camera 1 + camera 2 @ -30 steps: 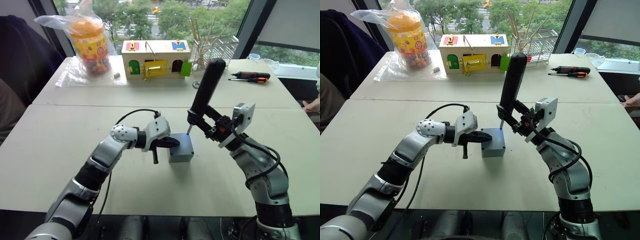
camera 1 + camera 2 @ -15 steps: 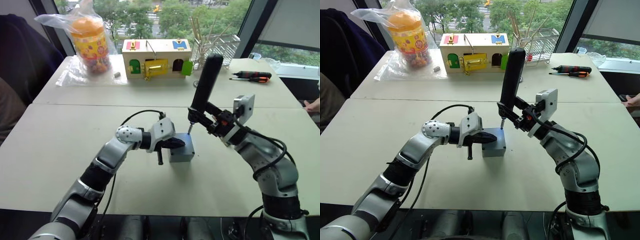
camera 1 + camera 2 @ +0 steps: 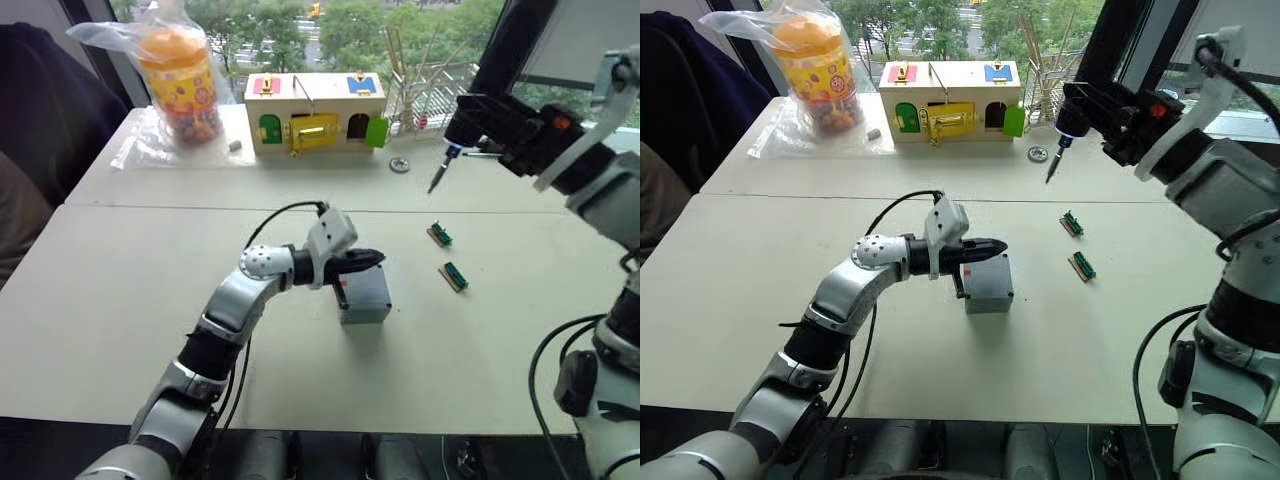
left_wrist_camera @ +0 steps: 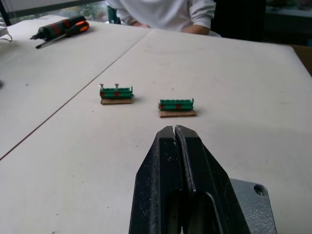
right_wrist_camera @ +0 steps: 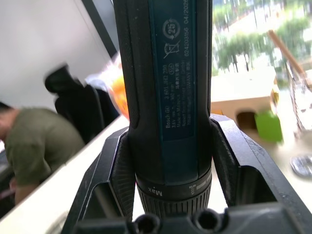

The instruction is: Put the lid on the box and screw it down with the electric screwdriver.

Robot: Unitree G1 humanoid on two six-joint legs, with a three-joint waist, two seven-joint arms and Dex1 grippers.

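The grey box [image 3: 365, 298] stands mid-table with the lid [image 4: 253, 197] lying on top; a screw hole shows at one lid corner. My left gripper [image 3: 375, 258] is shut with nothing in it, its black fingers [image 4: 187, 161] stretched just above the lid's back edge. I cannot tell whether they touch it. High at the back right, my right gripper [image 3: 512, 125] is shut on the electric screwdriver [image 5: 163, 97]. The screwdriver's metal bit [image 3: 1052, 168] points down over the far table, well away from the box.
Two small green terminal blocks [image 3: 439, 233] [image 3: 453, 276] lie right of the box. At the back stand a wooden box with coloured doors [image 3: 315, 115], a bagged orange jar [image 3: 180, 85] and a wire rack [image 3: 430, 85]. Hand screwdrivers [image 4: 61, 30] lie far right. People sit at both sides.
My right arm has lifted the screwdriver off the box, up and back to the right. The left gripper has risen from the box's left side to over its top.
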